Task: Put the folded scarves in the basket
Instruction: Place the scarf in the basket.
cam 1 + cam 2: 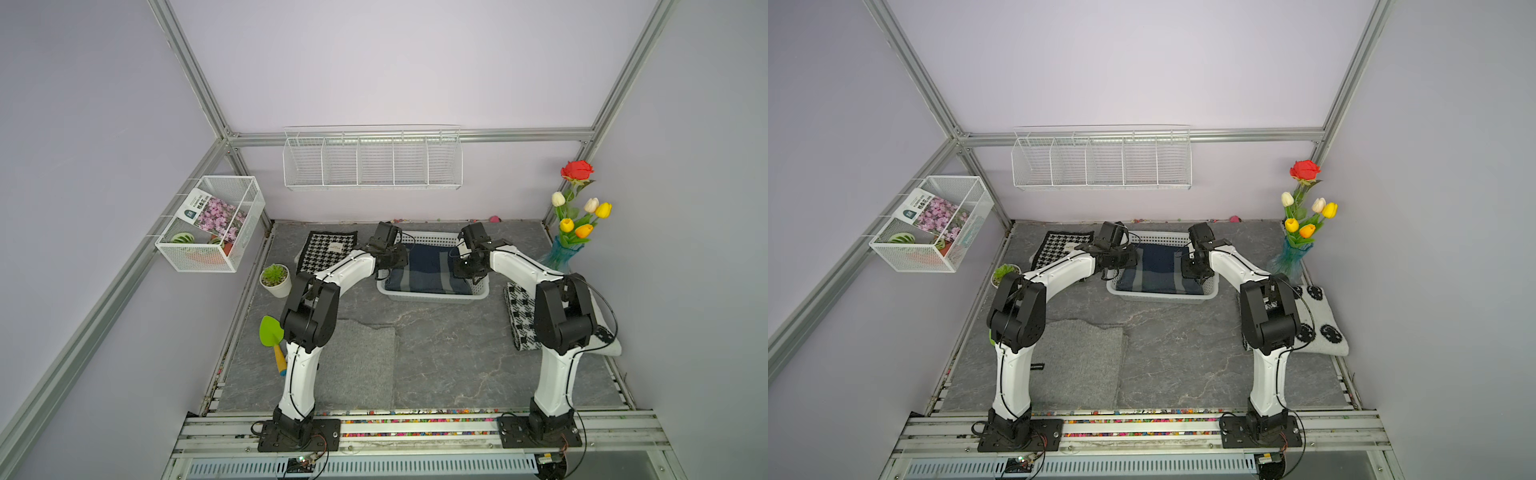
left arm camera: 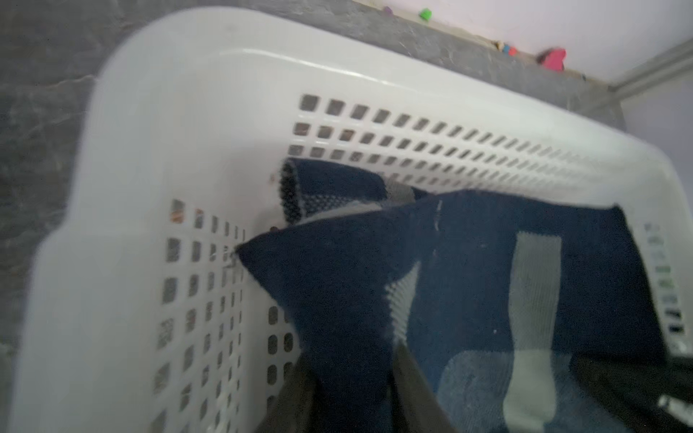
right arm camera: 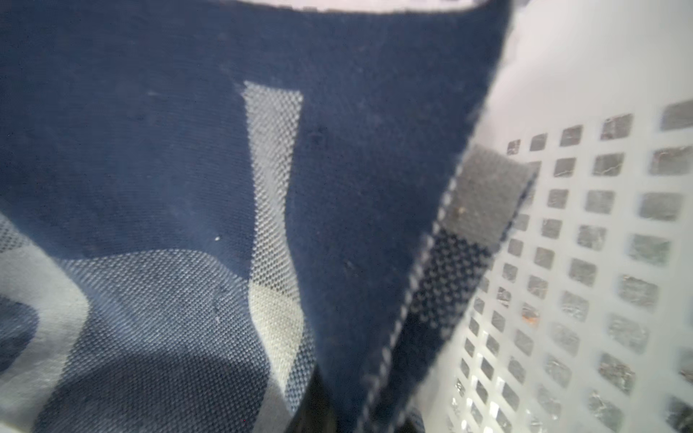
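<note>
The folded scarf (image 1: 428, 266) (image 1: 1158, 266), navy with grey and light-blue checks, lies inside the low white perforated basket (image 1: 432, 296) (image 1: 1163, 297) at the back middle. My left gripper (image 1: 384, 272) (image 2: 352, 397) is at the basket's left end. Its jaws stand parted on either side of a raised scarf fold (image 2: 337, 300), close to the basket's wall (image 2: 225, 75). My right gripper (image 1: 469, 274) (image 3: 348, 408) is at the basket's right end, shut on the scarf's edge (image 3: 375, 262) next to the wall (image 3: 562, 93).
A houndstooth cloth (image 1: 330, 249), potted plant (image 1: 275, 279) and green trowel (image 1: 271, 332) lie left. A grey felt mat (image 1: 361, 361) is in front. A black-and-white cloth (image 1: 519, 320) and flower vase (image 1: 563, 253) stand right. A wire rack (image 1: 372, 160) and wire box (image 1: 212, 224) hang on the walls.
</note>
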